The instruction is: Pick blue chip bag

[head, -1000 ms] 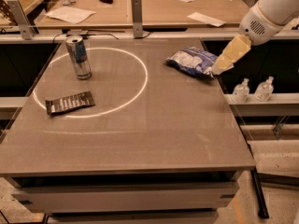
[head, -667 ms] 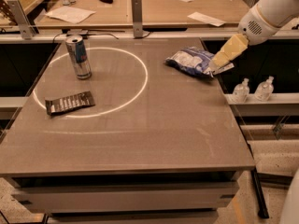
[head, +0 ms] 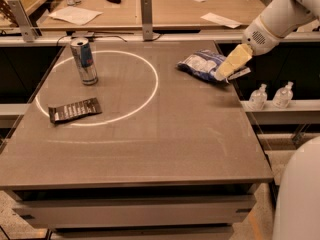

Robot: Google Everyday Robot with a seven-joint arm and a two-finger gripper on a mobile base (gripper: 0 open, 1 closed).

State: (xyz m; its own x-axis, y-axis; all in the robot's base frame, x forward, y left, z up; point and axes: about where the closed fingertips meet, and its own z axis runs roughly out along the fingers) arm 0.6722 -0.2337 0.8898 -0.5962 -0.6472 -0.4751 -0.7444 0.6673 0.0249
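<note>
gripper (head: 226, 70) at upper right, open or closed cannot be told, its tip hides the right end of blue chip bag (head: 200, 63), bag lies at table (head: 165, 144) upper right, immediately left of gripper

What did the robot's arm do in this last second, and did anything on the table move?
The gripper edged slightly toward the picture's left, over the near end of the blue chip bag; it has not taken hold. The bag, the drink can and the dark wrapper stayed put.
</note>
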